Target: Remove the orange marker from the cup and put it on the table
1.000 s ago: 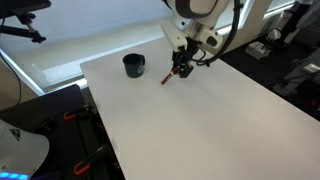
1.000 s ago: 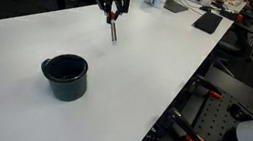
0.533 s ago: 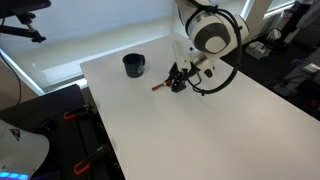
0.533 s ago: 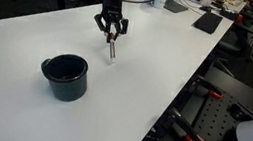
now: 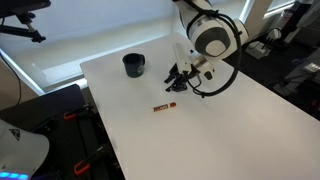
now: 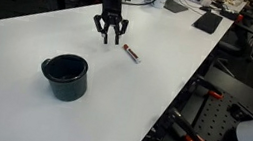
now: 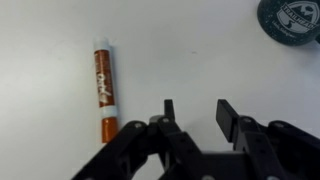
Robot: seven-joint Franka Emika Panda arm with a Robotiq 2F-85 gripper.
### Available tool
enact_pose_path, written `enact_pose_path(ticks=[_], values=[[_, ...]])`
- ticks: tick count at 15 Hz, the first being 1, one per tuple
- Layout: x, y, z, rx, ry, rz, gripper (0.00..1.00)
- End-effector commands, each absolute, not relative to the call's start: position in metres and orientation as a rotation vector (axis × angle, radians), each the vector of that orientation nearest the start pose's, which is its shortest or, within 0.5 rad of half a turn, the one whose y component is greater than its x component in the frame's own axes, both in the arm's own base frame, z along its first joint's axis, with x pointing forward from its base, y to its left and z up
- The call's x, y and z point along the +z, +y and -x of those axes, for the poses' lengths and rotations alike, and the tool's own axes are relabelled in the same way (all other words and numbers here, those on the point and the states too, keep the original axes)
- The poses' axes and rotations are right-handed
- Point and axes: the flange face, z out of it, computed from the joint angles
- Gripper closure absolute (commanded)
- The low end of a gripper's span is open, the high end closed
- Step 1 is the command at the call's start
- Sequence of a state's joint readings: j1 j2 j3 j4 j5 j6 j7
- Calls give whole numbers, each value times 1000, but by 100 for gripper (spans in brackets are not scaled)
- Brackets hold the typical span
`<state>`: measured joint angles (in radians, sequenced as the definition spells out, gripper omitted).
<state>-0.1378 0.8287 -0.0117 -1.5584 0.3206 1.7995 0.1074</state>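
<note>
Marker [image 7: 103, 90] lies flat on the table [image 5: 225, 135], out of the cup [image 5: 134, 65] and well apart from it, w/ bare white top all round. In the wrist view the cup [image 7: 292, 20] sits top right and the marker far left, so nothing links the two. Both exterior views agree: marker [image 5: 165, 107] down, cup [image 6: 65, 77] upright, nothing seen sticking out of it.

Gripper [image 7: 198, 112] has its jaws apart, nothing between them. It hangs low over the table, on the cup side of the marker, and about as far from the cup as the marker [image 6: 131, 53] is. In an exterior view the gripper [image 6: 108, 37] looks close to the surface; exact gap can't be told.

Task looks done, i.e. only the retreat is left. Risks, as I judge them:

- Marker is a round stick on a smooth top. Any nudge and it prob. rolls. No edge is close, so a small roll costs little.
- Gripper is low. A sideways move away from the cup before lifting could clip the marker w/ a finger [image 7: 168, 108] and sweep it along.
- A sideways move toward the cup could knock it over, since it's small and prob. light.
- Dropping lower would press the fingertips into the table.

Safest is a straight lift first, then any travel.
</note>
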Motion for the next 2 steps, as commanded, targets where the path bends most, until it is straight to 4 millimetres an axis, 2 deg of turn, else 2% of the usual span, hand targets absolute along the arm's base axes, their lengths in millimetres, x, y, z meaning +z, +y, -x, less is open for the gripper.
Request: enact_pose_path(ticks=[1,2], values=[[127,-67,-626,818,576,2680,51],[127,-67,-626,818,576,2681,51]])
